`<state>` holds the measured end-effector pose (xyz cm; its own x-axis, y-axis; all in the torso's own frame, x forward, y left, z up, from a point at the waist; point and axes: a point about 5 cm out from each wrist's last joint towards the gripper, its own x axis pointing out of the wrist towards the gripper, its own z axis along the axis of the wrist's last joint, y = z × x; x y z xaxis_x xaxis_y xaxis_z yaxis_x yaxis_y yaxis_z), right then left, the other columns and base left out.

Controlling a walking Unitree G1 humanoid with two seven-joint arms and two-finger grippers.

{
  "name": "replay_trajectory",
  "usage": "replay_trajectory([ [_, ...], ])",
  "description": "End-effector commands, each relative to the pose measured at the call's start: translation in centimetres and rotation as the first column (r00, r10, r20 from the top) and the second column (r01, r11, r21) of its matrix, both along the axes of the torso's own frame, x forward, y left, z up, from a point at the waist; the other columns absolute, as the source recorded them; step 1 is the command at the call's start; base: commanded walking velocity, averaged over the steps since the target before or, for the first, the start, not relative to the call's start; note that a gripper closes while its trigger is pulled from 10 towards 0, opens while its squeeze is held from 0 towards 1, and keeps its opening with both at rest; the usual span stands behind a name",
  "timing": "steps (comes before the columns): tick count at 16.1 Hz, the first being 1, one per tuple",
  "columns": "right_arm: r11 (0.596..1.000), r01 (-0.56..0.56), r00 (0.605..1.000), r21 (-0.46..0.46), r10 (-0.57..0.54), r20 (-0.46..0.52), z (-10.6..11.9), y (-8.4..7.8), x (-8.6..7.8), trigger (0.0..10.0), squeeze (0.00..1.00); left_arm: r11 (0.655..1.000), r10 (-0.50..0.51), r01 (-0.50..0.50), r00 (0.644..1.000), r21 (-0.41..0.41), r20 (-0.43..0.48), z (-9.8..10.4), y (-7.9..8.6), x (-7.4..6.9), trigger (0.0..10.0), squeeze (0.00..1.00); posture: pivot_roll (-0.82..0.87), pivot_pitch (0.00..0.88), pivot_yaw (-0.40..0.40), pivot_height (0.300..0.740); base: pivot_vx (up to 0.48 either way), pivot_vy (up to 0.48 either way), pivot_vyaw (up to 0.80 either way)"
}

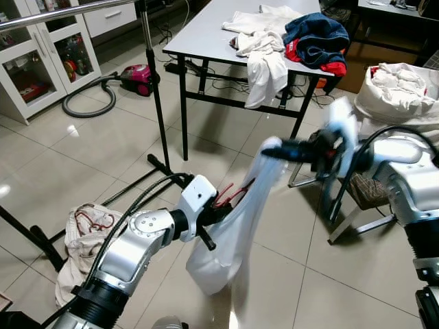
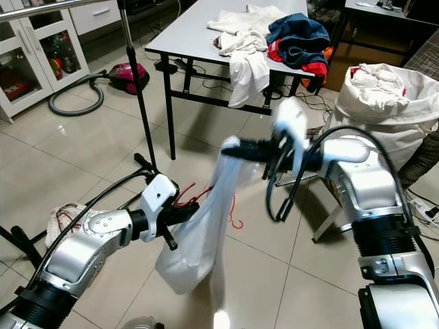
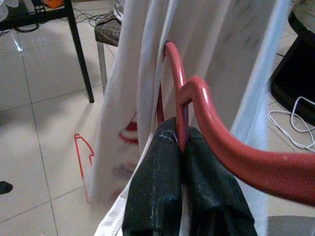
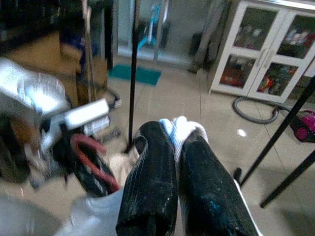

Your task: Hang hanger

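Red plastic hanger (image 3: 216, 132), curved and glossy, pinched at its hook between the two black fingers of the left gripper (image 3: 179, 147), closed tight on it. Held low in front of the robot, tucked into a hanging white cloth garment (image 1: 230, 226), with the red wire showing just at the garment's edge (image 1: 226, 194). Top of that garment bunched and clamped in the right gripper (image 4: 176, 135), fingers closed on the fabric, held above and to the right of the hanger. Beyond the garment, a black metal clothes-rack pole (image 1: 153, 82) rising from the tiled floor (image 1: 103, 144). A second red hanger (image 3: 84, 157) lying on the tiles behind the garment. Left of the garment, a crumpled beige cloth (image 1: 82, 240). Farther back, a grey table (image 1: 206, 31) heaped with clothes, and a pink vacuum cleaner (image 1: 136, 77).
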<state>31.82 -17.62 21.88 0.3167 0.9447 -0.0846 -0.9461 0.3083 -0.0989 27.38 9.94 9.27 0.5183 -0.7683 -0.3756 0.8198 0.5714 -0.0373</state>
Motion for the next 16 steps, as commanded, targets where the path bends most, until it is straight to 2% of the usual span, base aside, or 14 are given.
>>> replay_trajectory([
  [1, 0.992, 0.055, 0.997, 0.111, -0.060, 0.044, 2.4, -0.8, 0.6, 0.0, 0.00, 1.000, -0.007, 0.007, 1.000, 0.018, -0.008, -0.1, 0.1, 0.0, 10.0, 0.00, 0.06, 0.000, -0.021, 0.740, 0.000, 0.000, 0.00],
  [2, 0.979, 0.113, 0.991, 0.169, -0.123, 0.045, 3.2, -1.6, 1.2, 0.0, 0.00, 1.000, -0.009, 0.009, 1.000, 0.018, -0.009, -0.2, 0.1, 0.0, 10.0, 0.00, 0.06, 0.000, -0.021, 0.740, 0.000, 0.000, 0.00],
  [4, 0.969, 0.183, 0.981, 0.165, -0.191, 0.034, 3.0, -2.8, 1.8, 0.0, 0.00, 1.000, -0.014, 0.014, 1.000, 0.018, -0.011, -0.2, 0.1, -0.1, 10.0, 0.00, 0.06, 0.000, -0.021, 0.740, 0.000, 0.000, 0.00],
  [5, 0.958, 0.260, 0.964, 0.121, -0.265, 0.025, 2.1, -3.8, 2.3, 0.0, 0.00, 1.000, -0.017, 0.017, 1.000, 0.018, -0.012, -0.2, 0.1, -0.1, 10.0, 0.00, 0.06, 0.000, -0.021, 0.740, 0.000, 0.000, 0.00],
  [7, 0.890, 0.452, 0.891, -0.067, -0.446, 0.084, -0.6, -5.9, 3.3, 0.0, 0.00, 1.000, -0.020, 0.020, 1.000, 0.015, -0.010, -0.1, 0.1, -0.1, 10.0, 0.00, 0.06, 0.000, -0.022, 0.740, 0.000, 0.000, 0.00],
  [8, 0.868, 0.482, 0.875, -0.120, -0.471, 0.108, -1.3, -6.4, 3.4, 0.0, 0.00, 1.000, -0.021, 0.021, 1.000, 0.015, -0.010, 0.0, 0.1, -0.1, 10.0, 0.00, 0.06, 0.000, -0.021, 0.740, 0.000, 0.000, 0.00],
  [9, 0.861, 0.492, 0.870, -0.129, -0.479, 0.116, -1.4, -6.5, 3.4, 0.0, 0.00, 1.000, -0.022, 0.022, 1.000, 0.014, -0.009, 0.0, 0.1, -0.2, 10.0, 0.00, 0.06, 0.000, -0.021, 0.740, 0.000, 0.000, 0.00],
  [10, 0.791, 0.570, 0.822, -0.225, -0.541, 0.179, -2.8, -7.6, 3.6, 0.0, 0.00, 1.000, -0.024, 0.024, 1.000, 0.013, -0.009, 0.0, 0.1, -0.2, 10.0, 0.00, 0.06, 0.000, -0.021, 0.740, 0.000, 0.000, 0.00],
  [11, 0.727, 0.634, 0.773, -0.264, -0.586, 0.245, -3.5, -8.5, 3.8, 0.0, 0.00, 1.000, -0.026, 0.026, 1.000, 0.013, -0.009, 0.0, 0.2, -0.3, 10.0, 0.00, 0.07, 0.000, -0.019, 0.740, 0.000, 0.000, 0.00],
  [13, 0.687, 0.689, 0.724, -0.232, -0.632, 0.277, -3.5, -9.1, 4.0, 0.0, 0.00, 1.000, -0.027, 0.027, 1.000, 0.011, -0.009, 0.1, 0.2, -0.3, 10.0, 0.00, 0.07, 0.000, -0.019, 0.740, 0.000, 0.000, 0.00],
  [14, 0.566, 0.802, 0.588, -0.191, -0.693, 0.418, -3.0, -10.4, 4.4, 0.0, 0.00, 1.000, -0.028, 0.028, 1.000, 0.010, -0.008, 0.2, 0.3, -0.4, 10.0, 0.00, 0.07, 0.000, -0.018, 0.740, 0.000, 0.000, 0.00],
  [16, 0.529, 0.833, 0.544, -0.162, -0.730, 0.414, -3.1, -10.9, 4.3, 0.0, 0.00, 1.000, -0.030, 0.030, 1.000, 0.007, -0.009, 0.2, 0.3, -0.4, 10.0, 0.00, 0.07, 0.000, -0.018, 0.740, 0.000, 0.000, 0.00],
])
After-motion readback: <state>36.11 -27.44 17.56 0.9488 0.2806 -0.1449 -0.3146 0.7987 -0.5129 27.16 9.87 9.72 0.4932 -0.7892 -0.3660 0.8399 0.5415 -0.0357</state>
